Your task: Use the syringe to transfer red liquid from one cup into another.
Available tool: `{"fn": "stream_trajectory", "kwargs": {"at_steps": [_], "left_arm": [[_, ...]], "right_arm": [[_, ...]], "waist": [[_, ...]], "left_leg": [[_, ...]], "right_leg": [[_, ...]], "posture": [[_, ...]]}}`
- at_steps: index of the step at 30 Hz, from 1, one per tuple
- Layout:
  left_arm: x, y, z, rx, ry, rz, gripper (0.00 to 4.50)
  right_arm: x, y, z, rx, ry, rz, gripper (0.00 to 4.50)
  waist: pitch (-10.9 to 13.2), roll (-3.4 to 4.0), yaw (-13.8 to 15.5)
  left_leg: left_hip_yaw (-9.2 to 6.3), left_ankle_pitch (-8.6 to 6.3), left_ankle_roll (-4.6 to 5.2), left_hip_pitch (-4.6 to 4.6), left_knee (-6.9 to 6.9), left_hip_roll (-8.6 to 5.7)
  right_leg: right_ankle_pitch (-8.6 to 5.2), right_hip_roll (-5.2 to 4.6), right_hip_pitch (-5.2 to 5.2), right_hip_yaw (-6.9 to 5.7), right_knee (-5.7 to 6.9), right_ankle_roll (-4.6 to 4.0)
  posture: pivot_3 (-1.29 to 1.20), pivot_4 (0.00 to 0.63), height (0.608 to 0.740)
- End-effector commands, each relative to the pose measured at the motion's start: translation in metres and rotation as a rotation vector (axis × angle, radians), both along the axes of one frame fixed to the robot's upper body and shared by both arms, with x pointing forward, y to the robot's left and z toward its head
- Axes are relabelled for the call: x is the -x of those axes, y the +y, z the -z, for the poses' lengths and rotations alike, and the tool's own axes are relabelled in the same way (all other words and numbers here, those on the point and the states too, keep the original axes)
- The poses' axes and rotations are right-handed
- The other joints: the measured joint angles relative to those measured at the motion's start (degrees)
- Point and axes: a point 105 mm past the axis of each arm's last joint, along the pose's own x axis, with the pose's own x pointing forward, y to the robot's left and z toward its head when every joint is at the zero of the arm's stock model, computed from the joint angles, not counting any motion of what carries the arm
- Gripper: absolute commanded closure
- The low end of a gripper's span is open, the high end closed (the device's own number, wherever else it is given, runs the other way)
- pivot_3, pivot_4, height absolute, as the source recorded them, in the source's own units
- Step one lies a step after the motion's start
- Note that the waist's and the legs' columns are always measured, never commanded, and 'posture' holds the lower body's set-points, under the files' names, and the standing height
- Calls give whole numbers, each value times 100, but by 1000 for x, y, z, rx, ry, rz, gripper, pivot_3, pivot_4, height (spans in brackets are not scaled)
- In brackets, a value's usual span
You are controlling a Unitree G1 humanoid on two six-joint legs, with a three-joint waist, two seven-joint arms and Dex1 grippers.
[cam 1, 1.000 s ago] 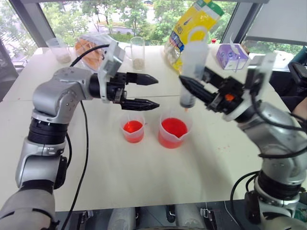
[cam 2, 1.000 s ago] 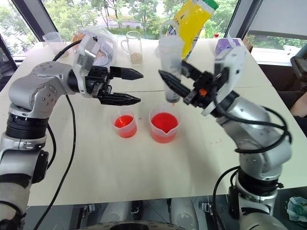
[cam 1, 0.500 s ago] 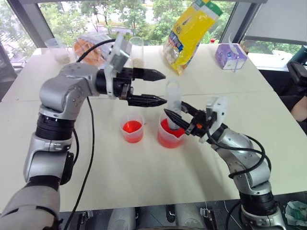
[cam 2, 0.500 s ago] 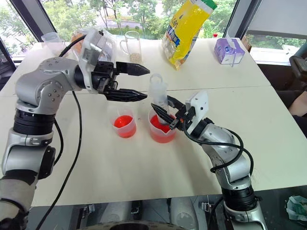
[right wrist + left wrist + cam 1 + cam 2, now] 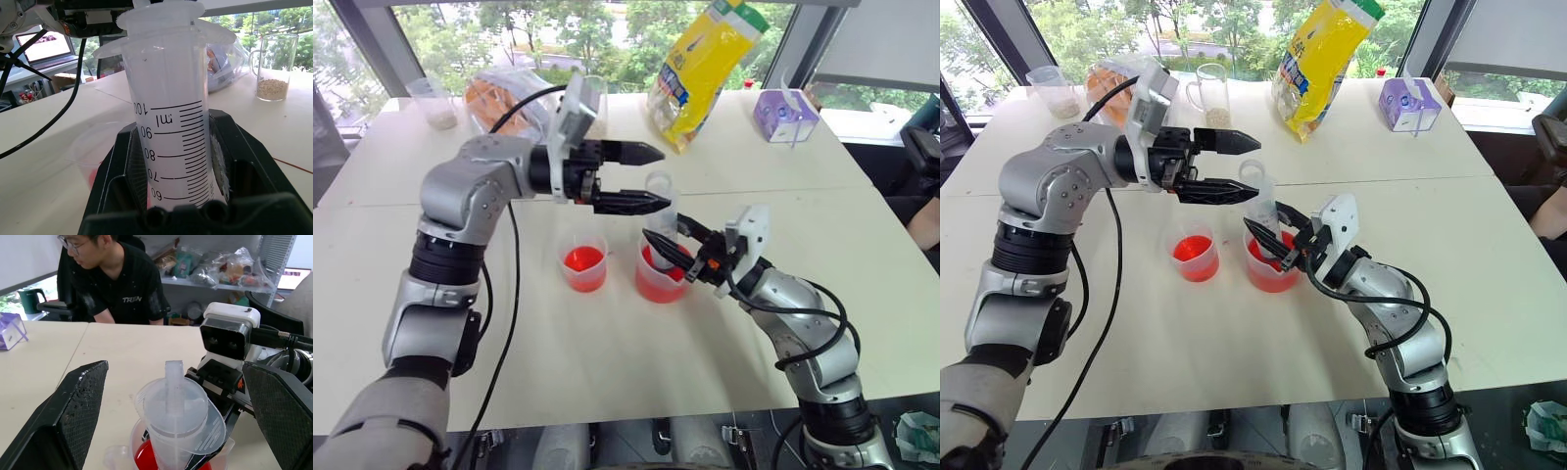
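A: Okay, where's the syringe (image 5: pixel 663 211) on your feed?

B: I see it upright in the right gripper (image 5: pixel 668 240), fingers clamped on the barrel, its lower end down inside the spouted beaker (image 5: pixel 659 278) of red liquid (image 5: pixel 655 282).

A: And my left side?

B: The left gripper (image 5: pixel 649 177) hangs level with its fingers spread wide, either side of the plunger top, holding nothing. The smaller cup (image 5: pixel 583 263) stands just beside the beaker on the table (image 5: pixel 607 362).
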Motion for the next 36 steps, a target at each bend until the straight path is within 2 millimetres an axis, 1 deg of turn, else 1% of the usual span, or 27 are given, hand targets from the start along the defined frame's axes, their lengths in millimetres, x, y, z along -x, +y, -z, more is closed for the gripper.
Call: {"fn": "stream_trajectory", "kwargs": {"at_steps": [1, 2, 3, 8, 9, 12, 14, 17, 20, 25, 31, 36], "left_arm": [[-1, -2, -4, -2, -38, -10, 562], [-1, -2, -4, 1, -33, -9, 900], [0, -2, -5, 6, -27, -6, 1341], [-1, -2, -6, 12, -20, -4, 4022], [0, -3, -6, 12, -19, -2, 4472], [2, -3, -8, 14, -20, 18, 4472], [3, -2, -16, 36, -35, 34, 4472], [0, -1, -33, 88, -38, 35, 4472], [-2, 0, -45, 102, -63, 41, 4472], [-6, 0, -58, 114, -103, 42, 4472], [-7, 2, -67, 122, -127, 41, 4472], [-8, 1, -69, 122, -139, 40, 4472]], "right_arm": [[4, 2, -12, -3, -54, -15, 3112], [4, 1, -12, -2, -54, -15, 3112], [4, 1, -12, 0, -54, -15, 3112], [5, 0, -10, 12, -48, -16, 3112], [5, 0, -10, 13, -46, -16, 3112], [5, -1, -9, 17, -39, -19, 3112], [5, -1, -8, 18, -28, -24, 3112], [5, -2, -4, 10, 9, -47, 3112], [4, -3, 4, 4, 67, -73, 3112], [3, -6, 20, 11, 148, -100, 3112], [4, -5, 27, 5, 175, -111, 3112], [3, -4, 26, 2, 175, -112, 3112]], "waist": [[0, 0, 0], [0, 0, 0], [0, 0, 0], [0, 0, 0], [0, 0, 1], [0, 0, 0], [0, 0, 1], [0, 0, 10], [0, 0, 8], [0, 0, 2], [0, 0, 1], [0, 0, 1]], "left_leg": [[0, 0, 0, 0, 0, 0], [0, 0, 0, 0, 0, 0], [0, 0, 0, 0, 0, 0], [0, 0, 0, 0, 0, 0], [0, 0, 0, 0, 0, 0], [0, 0, 0, 0, 0, 0], [0, 0, 0, 0, 0, 0], [0, 0, 0, 0, 1, 0], [0, 0, 0, -1, 2, -1], [0, 0, 1, 0, 2, -2], [0, 0, 1, -1, 2, -1], [0, 0, 1, -1, 2, -1]], "right_leg": [[0, 0, 0, 0, 0, 0], [0, 0, 0, 0, 0, 0], [0, 0, 0, 0, 0, 0], [0, 0, 0, 0, 0, 0], [0, 0, 0, 0, 0, 0], [0, 0, 0, 0, 0, 0], [0, 0, 0, 0, 0, 0], [0, 0, 0, -1, 0, 0], [0, 0, 0, 0, 0, 0], [0, 0, 0, -1, 0, 0], [0, 0, 0, -1, 0, 0], [0, 0, 0, 0, 0, 0]], "posture": [[0, 150, 740], [0, 150, 740], [0, 150, 740], [0, 150, 740], [0, 150, 740], [0, 150, 740], [0, 150, 740], [0, 150, 740], [0, 150, 740], [0, 150, 740], [0, 150, 740], [0, 150, 740]]}}
